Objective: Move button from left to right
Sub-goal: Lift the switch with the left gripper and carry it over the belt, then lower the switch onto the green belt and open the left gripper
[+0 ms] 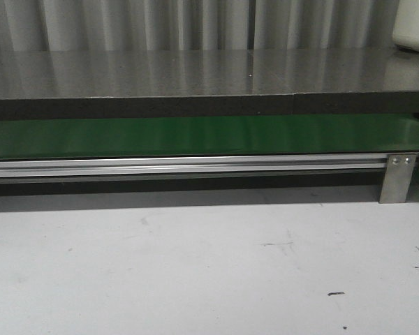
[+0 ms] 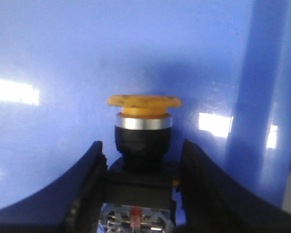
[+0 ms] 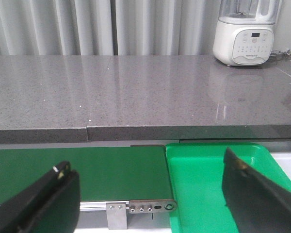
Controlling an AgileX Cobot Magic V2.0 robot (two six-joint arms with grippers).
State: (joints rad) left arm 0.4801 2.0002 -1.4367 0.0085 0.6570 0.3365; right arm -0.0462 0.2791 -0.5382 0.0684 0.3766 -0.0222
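Where the left wrist view looks down its own fingers, the button (image 2: 143,141) sits clamped between them: flat round orange-yellow mushroom cap with a few dark scuffs on its rim, a shiny silver ring under it, then a black round collar on a black boxy body, with clear plastic and a bit of red showing at the base. Left gripper (image 2: 141,184) pinches that body, black fingers (image 2: 89,189) pressed against both sides, cap pointing away from the wrist. Behind it only a glossy blue surface (image 2: 136,53) with white glare patches; what it belongs to can't be told. Button appears in no other view. Right wrist view shows the right gripper (image 3: 150,194) spread wide, nothing between its fingers, over a dark green conveyor belt (image 3: 77,170) and a bright green tray (image 3: 203,174) just beside the belt's end. Beyond is a grey speckled counter (image 3: 136,92), a white blender (image 3: 246,34) at its far side, pale curtains behind. Front view shows neither arm, only the grey scuffed table (image 1: 195,265), aluminium rail (image 1: 188,166) with its bracket (image 1: 398,178), belt and counter.
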